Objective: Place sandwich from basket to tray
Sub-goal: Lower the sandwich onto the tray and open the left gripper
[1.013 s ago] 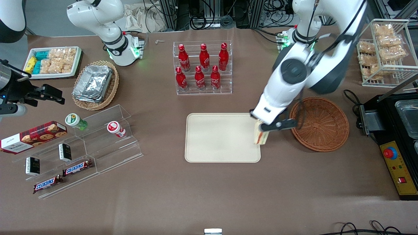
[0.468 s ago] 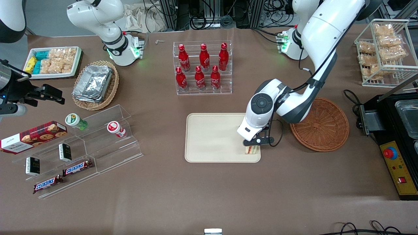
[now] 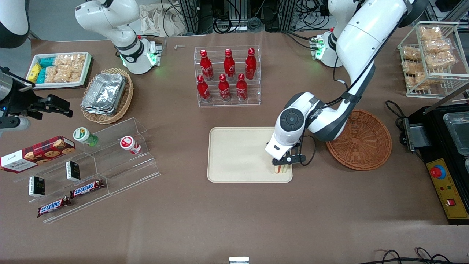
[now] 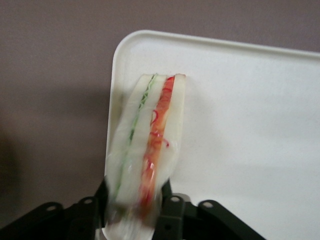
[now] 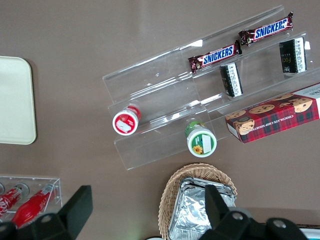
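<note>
The sandwich, a pale wedge with red and green filling, stands on edge at the corner of the cream tray that is nearest the front camera and the basket. My left gripper is low over that corner and shut on the sandwich. In the left wrist view the sandwich sits between the two black fingers, with the tray under it. The reddish-brown basket stands empty beside the tray, toward the working arm's end.
A clear rack of red bottles stands farther from the camera than the tray. An acrylic shelf with snacks, a tan basket of foil trays and a white snack tray lie toward the parked arm's end. A black machine is beside the basket.
My gripper carried the sandwich from the basket's edge over the tray corner and came down low. In the last half second it only shifted slightly.
</note>
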Available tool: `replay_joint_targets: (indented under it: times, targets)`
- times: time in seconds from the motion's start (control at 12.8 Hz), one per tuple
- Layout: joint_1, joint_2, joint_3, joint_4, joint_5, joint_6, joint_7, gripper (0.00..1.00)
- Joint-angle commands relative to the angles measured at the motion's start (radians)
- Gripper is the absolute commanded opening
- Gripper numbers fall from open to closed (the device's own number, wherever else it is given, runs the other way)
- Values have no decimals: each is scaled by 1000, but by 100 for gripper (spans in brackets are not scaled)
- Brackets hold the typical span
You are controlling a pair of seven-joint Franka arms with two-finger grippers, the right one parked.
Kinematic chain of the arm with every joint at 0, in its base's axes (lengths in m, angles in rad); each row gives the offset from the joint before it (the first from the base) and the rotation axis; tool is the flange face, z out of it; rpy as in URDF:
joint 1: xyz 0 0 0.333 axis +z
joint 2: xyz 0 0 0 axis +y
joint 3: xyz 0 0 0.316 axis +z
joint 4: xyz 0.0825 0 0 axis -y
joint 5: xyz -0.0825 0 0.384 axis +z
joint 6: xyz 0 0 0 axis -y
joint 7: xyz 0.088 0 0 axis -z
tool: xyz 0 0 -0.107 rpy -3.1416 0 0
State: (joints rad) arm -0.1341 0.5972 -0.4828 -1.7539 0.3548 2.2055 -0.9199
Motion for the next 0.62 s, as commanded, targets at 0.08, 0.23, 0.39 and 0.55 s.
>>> replay_joint_targets:
  times: [0.08, 0.23, 0.39, 0.55]
  targets:
    - [-13, -7, 1, 31, 23, -1, -108, 100]
    - [-7, -36, 1, 31, 16, -13, -109, 100]
    - [-1, -121, 3, 43, 6, -117, -105, 100]
    - [33, -209, 1, 60, -6, -217, -67, 100]
